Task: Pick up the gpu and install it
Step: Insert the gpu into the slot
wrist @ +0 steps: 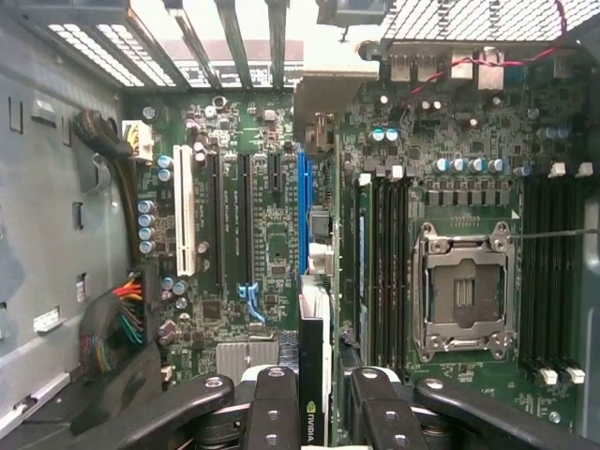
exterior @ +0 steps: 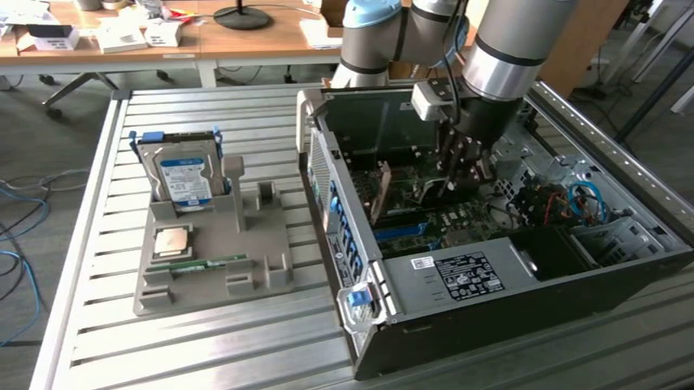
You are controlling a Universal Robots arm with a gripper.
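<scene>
Inside the open computer case, my gripper hangs over the motherboard. It is shut on the gpu, a thin dark card seen edge-on between the two black fingers. The card runs from the fingers toward the rear slot openings, its grey bracket end close to them. It stands upright right along the blue expansion slot; whether it sits in the slot I cannot tell. In the exterior view the gpu's brownish face stands upright near the case's rear panel.
A grey holder on the slatted table carries a hard drive, a processor chip and a green memory stick. On the board lie a white slot, the processor socket and cable bundles.
</scene>
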